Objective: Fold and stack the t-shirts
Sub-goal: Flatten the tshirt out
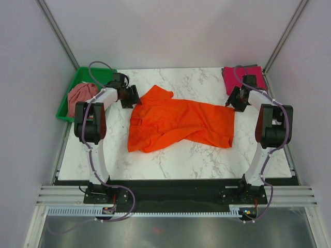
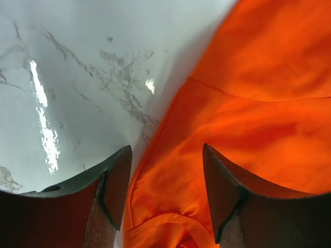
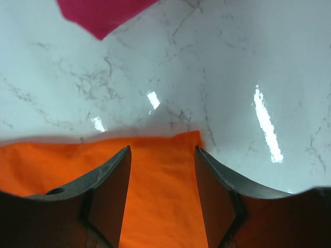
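Observation:
A bright orange t-shirt [image 1: 178,121] lies spread and rumpled across the middle of the marble table. My left gripper [image 1: 130,97] is open at its left end, jaws straddling the collar area [image 2: 170,206]. My right gripper [image 1: 234,101] is open at the shirt's far right corner [image 3: 160,175], jaws either side of the hem. A magenta-pink t-shirt [image 1: 243,78] lies folded at the back right, and its corner shows in the right wrist view [image 3: 103,15]. A dusty rose t-shirt [image 1: 81,94] lies bunched in the green tray [image 1: 95,72].
The green tray sits on the table's back left corner. Grey walls enclose the table on three sides. Bare marble [image 1: 170,160] lies in front of the orange shirt.

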{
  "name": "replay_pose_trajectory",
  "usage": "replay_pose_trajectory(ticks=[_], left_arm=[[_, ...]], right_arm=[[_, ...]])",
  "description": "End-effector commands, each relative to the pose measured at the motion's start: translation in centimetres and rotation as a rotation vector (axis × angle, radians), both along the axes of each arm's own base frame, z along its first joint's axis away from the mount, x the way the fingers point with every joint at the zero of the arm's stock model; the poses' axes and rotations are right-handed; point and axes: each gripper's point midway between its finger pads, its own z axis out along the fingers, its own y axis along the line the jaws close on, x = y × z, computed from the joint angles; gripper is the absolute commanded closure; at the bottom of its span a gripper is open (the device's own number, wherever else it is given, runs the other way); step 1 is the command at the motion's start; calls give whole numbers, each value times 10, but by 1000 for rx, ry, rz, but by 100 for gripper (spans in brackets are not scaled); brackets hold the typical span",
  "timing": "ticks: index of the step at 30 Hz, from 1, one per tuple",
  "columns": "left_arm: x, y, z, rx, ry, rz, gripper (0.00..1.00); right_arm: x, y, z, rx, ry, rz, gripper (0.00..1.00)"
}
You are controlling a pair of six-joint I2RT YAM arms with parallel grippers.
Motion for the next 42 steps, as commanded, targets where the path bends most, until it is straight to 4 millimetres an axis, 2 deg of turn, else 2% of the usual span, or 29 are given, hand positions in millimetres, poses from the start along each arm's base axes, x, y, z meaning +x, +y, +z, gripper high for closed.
replay_pose_trajectory(ticks=[1, 2, 4, 5, 6, 7, 9, 10, 12, 13, 14, 16, 20, 21, 22, 23, 24, 27, 28, 29, 30, 31, 32, 33, 34, 35, 37, 38, 42], left_arm=[[0, -4, -2, -3, 8, -58, 37], [-2, -4, -6, -5, 19, -56, 40], [-5, -8, -10, -26, 36, -67, 60], [-8, -9, -11, -31, 44, -70, 70], [-11, -9, -6, -32, 43, -72, 88], [-14, -8, -3, -30, 46, -71, 95], [-24, -1, -2, -1, 70, -40, 98], [-26, 2, 9, 8, 52, -25, 98], [-41, 11, 3, 44, 86, 5, 98], [-47, 12, 9, 48, 90, 11, 98], [-57, 13, 3, 52, 119, 22, 98], [-69, 10, 2, 43, 144, 25, 98], [-110, -4, 2, 63, 176, 25, 98], [-113, -3, 3, 85, 170, 32, 98], [-113, -4, 7, 94, 157, 22, 90], [-111, -3, 13, 98, 141, 19, 76], [-106, 2, 26, 110, 101, 32, 51], [-79, 10, 61, 130, -12, 26, 41], [-70, 12, 68, 134, -39, 16, 40], [-49, 13, 86, 151, -102, -14, 39], [-41, 9, 90, 133, -116, -43, 39], [-30, 9, 76, 125, -95, -62, 40], [-15, 3, 88, 109, -136, -94, 46], [-8, 1, 87, 98, -139, -108, 48], [-1, 1, 68, 92, -107, -119, 48], [11, -3, 76, 81, -139, -130, 49], [26, -8, 68, 79, -150, -181, 49], [40, -9, 60, 89, -160, -203, 49], [64, -10, 34, 98, -155, -221, 49]], right_arm=[[19, -5, 6, 0, -18, 27, 40], [18, -7, -3, -2, 7, 27, 40], [19, -13, -6, -25, 12, 22, 40], [19, -17, -9, -33, 18, 26, 40], [19, -20, -10, -37, 20, 21, 41], [19, -25, -13, -40, 27, 17, 45], [18, -30, -13, -46, 30, 14, 51], [15, -35, -15, -68, 41, -1, 58], [10, -39, -16, -92, 52, -1, 63], [3, -40, -22, -99, 72, -4, 65], [1, -40, -22, -100, 73, -3, 66], [-10, -43, -30, -116, 106, -14, 68], [-30, -30, -28, -91, 113, -11, 68], [-33, -29, -27, -91, 110, -13, 67], [-37, -24, -21, -73, 92, 3, 65], [-38, -24, -17, -75, 82, 8, 64], [-37, -25, -12, -82, 71, 11, 62], [-29, -25, 10, -83, 17, 12, 61], [-27, -23, 18, -73, -2, 18, 61], [-25, -20, 22, -55, -17, 24, 61], [-23, -16, 26, -35, -29, 30, 60], [-22, -14, 31, -30, -43, 34, 60], [-21, -13, 33, -25, -50, 33, 61], [-21, -12, 34, -23, -55, 35, 61], [-20, -10, 35, -13, -61, 44, 60], [-20, -9, 36, -9, -63, 50, 60], [-20, -7, 37, -6, -67, 59, 60], [-20, -6, 37, -3, -70, 64, 60], [-19, -3, 37, -1, -76, 82, 60]])
